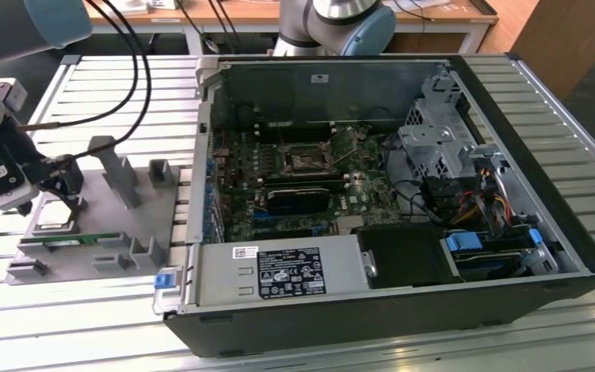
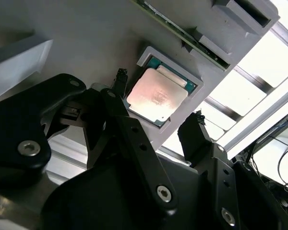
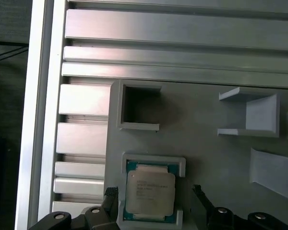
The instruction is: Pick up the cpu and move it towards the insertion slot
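Observation:
The cpu (image 2: 156, 97) is a square chip with a silvery top and a green rim. It lies flat in a raised nest of the grey fixture (image 3: 206, 158), seen in both wrist views (image 3: 150, 193). My gripper (image 2: 159, 98) stands open just above it, one black finger (image 2: 120, 81) on each side and a gap between each finger and the chip (image 3: 153, 190). In the exterior view the gripper (image 1: 52, 198) hangs over the fixture at that view's left. The insertion slot (image 1: 306, 160), a square socket with a dark centre, sits on the motherboard inside the open computer case.
A thin green memory stick (image 1: 65, 240) lies in the fixture beside the cpu nest. Grey upright posts (image 1: 117, 174) rise from the fixture. The computer case wall (image 1: 202, 155) stands between fixture and socket. Black cables (image 1: 137, 70) hang above. A second arm's base (image 1: 334, 23) is behind the case.

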You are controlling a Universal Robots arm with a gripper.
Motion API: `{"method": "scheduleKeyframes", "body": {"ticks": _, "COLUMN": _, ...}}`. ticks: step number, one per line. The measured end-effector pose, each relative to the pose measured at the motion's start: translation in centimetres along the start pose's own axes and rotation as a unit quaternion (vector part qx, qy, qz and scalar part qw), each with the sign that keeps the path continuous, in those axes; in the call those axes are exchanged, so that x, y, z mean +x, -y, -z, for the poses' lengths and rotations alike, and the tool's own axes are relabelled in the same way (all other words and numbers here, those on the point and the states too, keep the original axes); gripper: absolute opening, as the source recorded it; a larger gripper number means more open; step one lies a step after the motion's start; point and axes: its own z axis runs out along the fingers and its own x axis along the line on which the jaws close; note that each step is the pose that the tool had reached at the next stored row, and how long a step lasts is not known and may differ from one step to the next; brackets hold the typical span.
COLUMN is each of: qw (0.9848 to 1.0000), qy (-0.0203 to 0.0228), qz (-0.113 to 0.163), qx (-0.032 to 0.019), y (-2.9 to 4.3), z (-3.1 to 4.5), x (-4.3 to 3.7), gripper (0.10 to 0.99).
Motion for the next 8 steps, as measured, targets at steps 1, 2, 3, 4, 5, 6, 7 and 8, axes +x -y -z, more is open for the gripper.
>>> {"method": "scheduleKeyframes", "body": {"ticks": 1, "qw": 1.0, "qy": 0.0, "qz": 0.0, "qx": 0.0, "y": 0.0, "z": -0.1, "x": 0.01, "gripper": 0.706}}
{"method": "scheduleKeyframes", "body": {"ticks": 2, "qw": 1.0, "qy": 0.0, "qz": 0.0, "qx": 0.0, "y": 0.01, "z": -0.2, "x": 0.03, "gripper": 0.706}}
{"method": "scheduleKeyframes", "body": {"ticks": 3, "qw": 1.0, "qy": -0.0001, "qz": 0.0, "qx": 0.0, "y": 0.01, "z": -0.3, "x": 0.05, "gripper": 0.706}}
{"method": "scheduleKeyframes", "body": {"ticks": 4, "qw": 1.0, "qy": -0.0001, "qz": 0.0, "qx": 0.0, "y": 0.02, "z": -0.4, "x": 0.06, "gripper": 0.706}}
{"method": "scheduleKeyframes", "body": {"ticks": 5, "qw": 1.0, "qy": -0.0001, "qz": 0.0, "qx": 0.0, "y": 0.02, "z": -0.5, "x": 0.08, "gripper": 0.706}}
{"method": "scheduleKeyframes", "body": {"ticks": 6, "qw": 1.0, "qy": -0.0001, "qz": 0.0, "qx": 0.0, "y": 0.02, "z": -0.6, "x": 0.09, "gripper": 0.706}}
{"method": "scheduleKeyframes", "body": {"ticks": 7, "qw": 1.0, "qy": -0.0001, "qz": 0.0, "qx": 0.0, "y": 0.02, "z": -0.69, "x": 0.1, "gripper": 0.706}}
{"method": "scheduleKeyframes", "body": {"ticks": 8, "qw": 1.0, "qy": -0.0001, "qz": 0.0, "qx": 0.0, "y": 0.03, "z": -0.78, "x": 0.11, "gripper": 0.706}}
